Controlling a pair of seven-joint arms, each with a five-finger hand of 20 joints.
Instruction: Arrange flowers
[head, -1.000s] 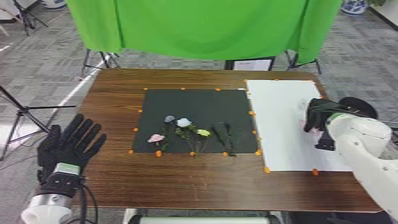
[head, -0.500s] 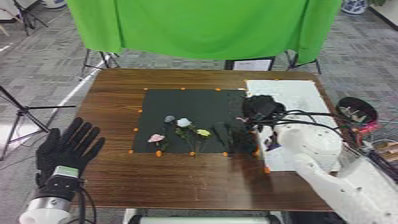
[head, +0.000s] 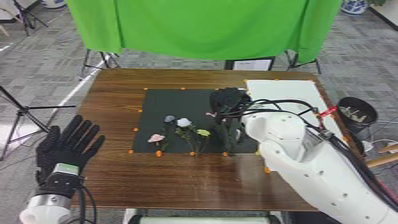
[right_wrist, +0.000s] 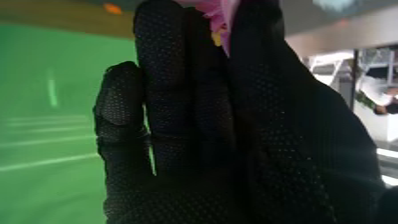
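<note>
My right hand (head: 229, 101) is over the right part of the black mat (head: 178, 100), its fingertips near a small pink flower (head: 210, 114). In the right wrist view, the right hand (right_wrist: 191, 150) pinches a pink flower (right_wrist: 216, 12) between thumb and fingers. Lying on the mat are another pink flower (head: 156, 138), a blue-grey one (head: 170, 119), a white one (head: 184, 122) and a yellow one (head: 203, 132), with green stems toward the near edge. Dark leafy stems (head: 221, 131) lie beside them, below the right hand. My left hand (head: 67, 147) is open at the table's left edge.
A white sheet (head: 280, 90) lies right of the mat, partly under the right arm. Orange markers edge both. Beyond the table's right edge stands a black bin (head: 357, 111). A green cloth (head: 209, 30) hangs behind the table (head: 120, 185).
My right hand has swung left from above the white sheet to above the black mat, carrying the pink flower. The left hand has hardly moved.
</note>
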